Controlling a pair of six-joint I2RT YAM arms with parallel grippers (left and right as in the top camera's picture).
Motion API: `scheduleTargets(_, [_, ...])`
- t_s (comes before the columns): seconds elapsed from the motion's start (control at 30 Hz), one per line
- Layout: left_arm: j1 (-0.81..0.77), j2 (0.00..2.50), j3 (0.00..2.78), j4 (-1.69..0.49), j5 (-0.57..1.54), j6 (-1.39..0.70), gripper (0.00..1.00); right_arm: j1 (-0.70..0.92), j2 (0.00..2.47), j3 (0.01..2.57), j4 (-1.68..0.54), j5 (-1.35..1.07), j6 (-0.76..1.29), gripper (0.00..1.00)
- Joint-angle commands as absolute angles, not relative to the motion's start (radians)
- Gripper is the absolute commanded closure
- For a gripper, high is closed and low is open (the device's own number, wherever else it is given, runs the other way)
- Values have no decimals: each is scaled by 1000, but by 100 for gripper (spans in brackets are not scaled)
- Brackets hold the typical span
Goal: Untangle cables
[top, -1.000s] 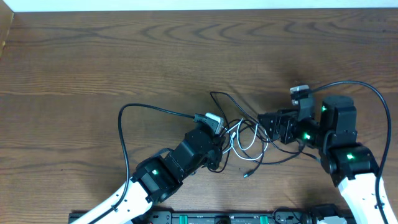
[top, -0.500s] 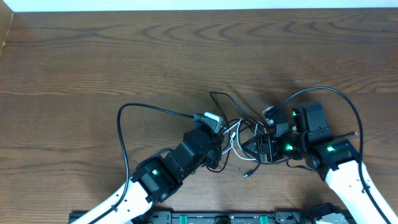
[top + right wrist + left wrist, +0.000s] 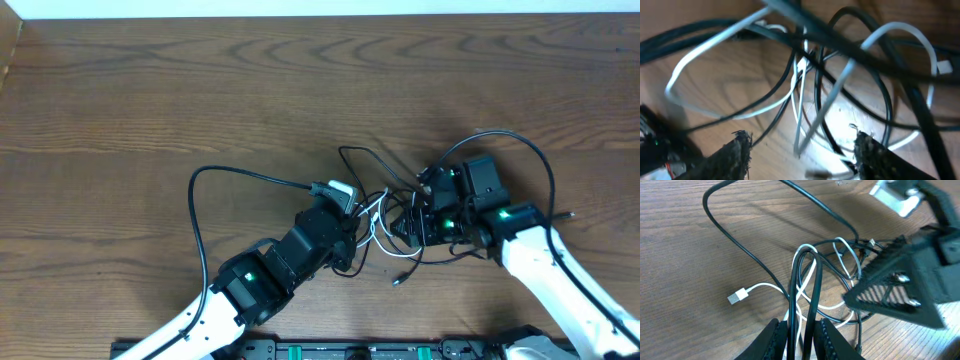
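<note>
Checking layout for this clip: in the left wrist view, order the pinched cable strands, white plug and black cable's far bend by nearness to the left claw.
From the left claw:
1. Pinched cable strands, held in it.
2. White plug, lower left.
3. Black cable's far bend, upper left.

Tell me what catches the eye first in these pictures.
A knot of black and white cables sits in the middle of the overhead view, with both arms bent over it. The left gripper pinches a raised loop of cord, and the right gripper hangs open just above the tangle. A white plug end lies loose beside it.
</note>
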State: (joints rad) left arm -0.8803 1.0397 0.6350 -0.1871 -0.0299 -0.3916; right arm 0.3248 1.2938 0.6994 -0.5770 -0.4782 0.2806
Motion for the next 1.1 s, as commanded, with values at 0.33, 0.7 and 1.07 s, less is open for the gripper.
scheduleTargets(0.33, [-878, 1032, 646, -191, -46, -381, 76, 329, 1373, 706, -437, -530, 311, 85])
scheduleTargets(0.7, [-878, 1032, 646, -207, -46, -381, 76, 328, 1258, 707, -361, -908, 311, 99])
scheduleTargets(1.07, [-878, 1032, 646, -223, -46, -382, 76, 258, 857, 707, -134, -976, 445, 99])
